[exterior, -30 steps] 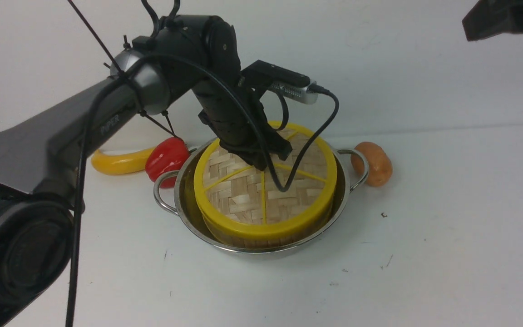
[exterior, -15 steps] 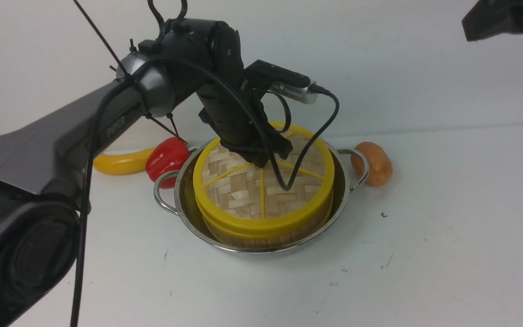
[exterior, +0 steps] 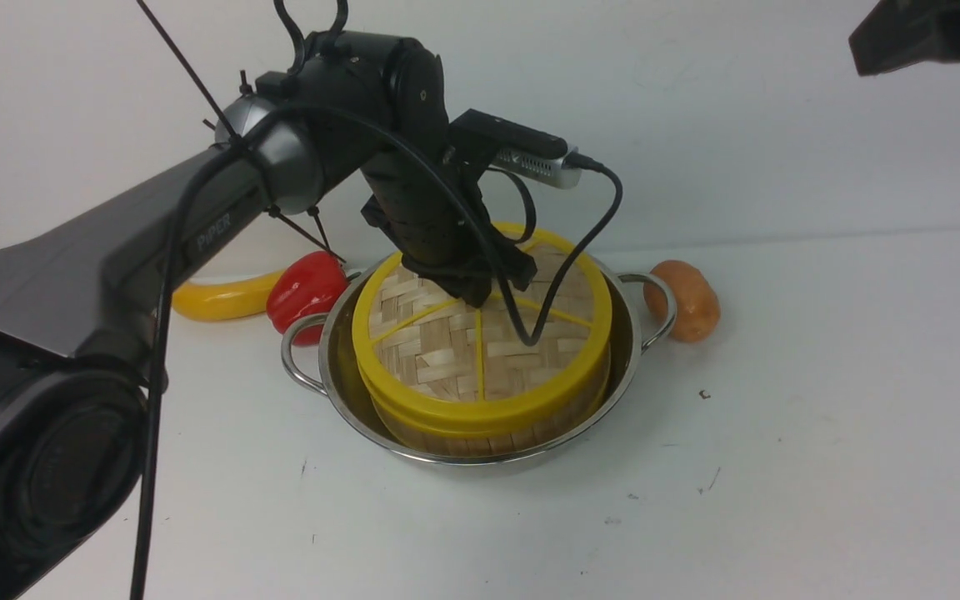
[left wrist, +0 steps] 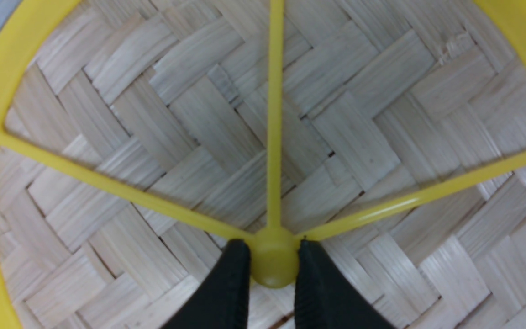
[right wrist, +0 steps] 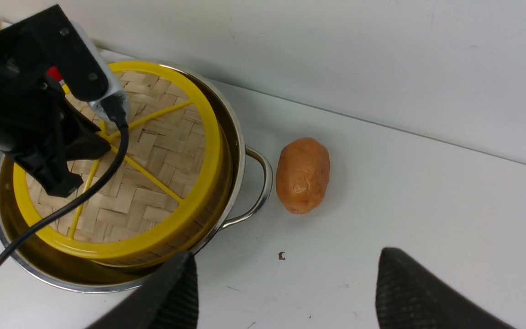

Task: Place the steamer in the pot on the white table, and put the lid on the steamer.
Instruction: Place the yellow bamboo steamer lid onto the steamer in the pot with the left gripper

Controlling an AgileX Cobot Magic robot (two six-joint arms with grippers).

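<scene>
Here's the left pincer (left wrist: pixel 274 260), right at the middle of the lid (exterior: pixel 447 358), its fingertips (left wrist: pixel 238 256) pinched on either side of the small yellow knob where the spokes meet, just the knob's width between them! The lid, woven bamboo with its thick yellow rim, lies over the steamer (exterior: pixel 480 442), and only the steamer's side wall shows beneath that rim; what's inside is hidden. The steamer sits inside the shiny pot (exterior: pixel 347 408), whose steel rim runs all the way around it, and the pot stands on the white bench (exterior: pixel 747 483), one looped handle out to the left, the other to the right. By the left handle there's a glossy red pepper (exterior: pixel 307 292), and beside that a yellow banana-like piece (exterior: pixel 226 298). Over at the right handle, a brown, potato-like lump (exterior: pixel 688 302) lies close by the loop. And the right pincer (right wrist: pixel 286 274)? Its fingers (right wrist: pixel 176 292) are spread wide, holding nothing, with bare bench showing between them in its own wrist view. The left arm (exterior: pixel 280 158) reaches in over the pot from the left, a black cable (exterior: pixel 155 358) looping along it.
</scene>
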